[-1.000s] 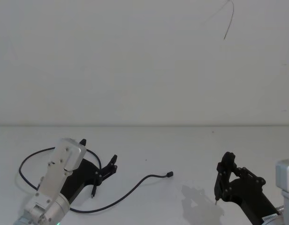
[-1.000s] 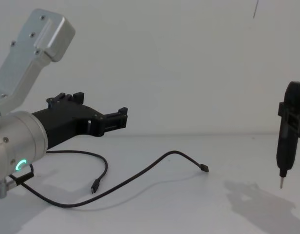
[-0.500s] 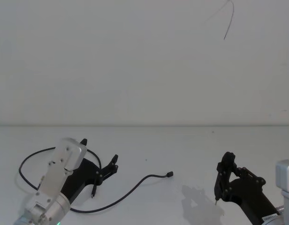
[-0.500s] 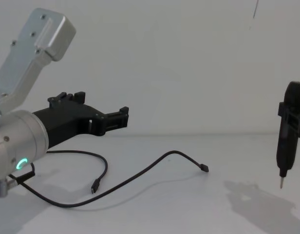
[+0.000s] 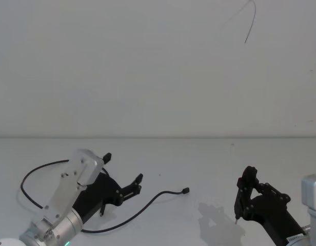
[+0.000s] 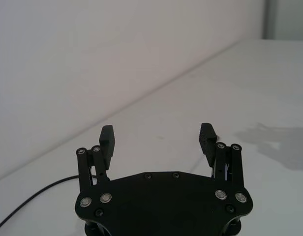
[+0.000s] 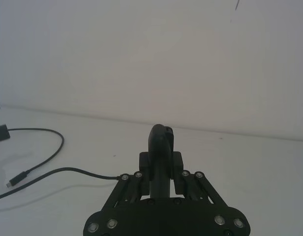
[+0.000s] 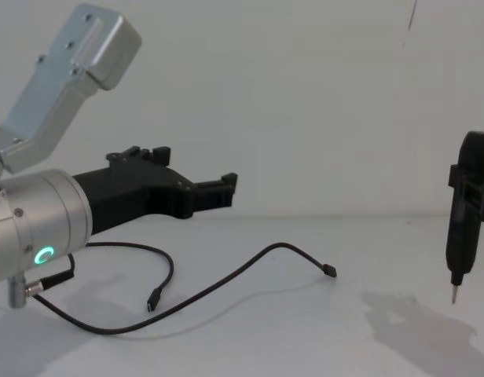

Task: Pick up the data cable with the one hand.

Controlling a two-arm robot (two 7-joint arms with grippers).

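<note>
**Left gripper (image 5: pixel 123 166) hovering with jaws spread, nothing grabbed yet**
The data cable (image 5: pixel 165 193) lies loose on the counter (image 5: pixel 209 154), snaking under and ahead of the jaws. I'd drop straight down over one single strand, with a jaw on each side, then close only once low enough. The right gripper (image 5: pixel 237 212) sits parked well off to the right.
</note>
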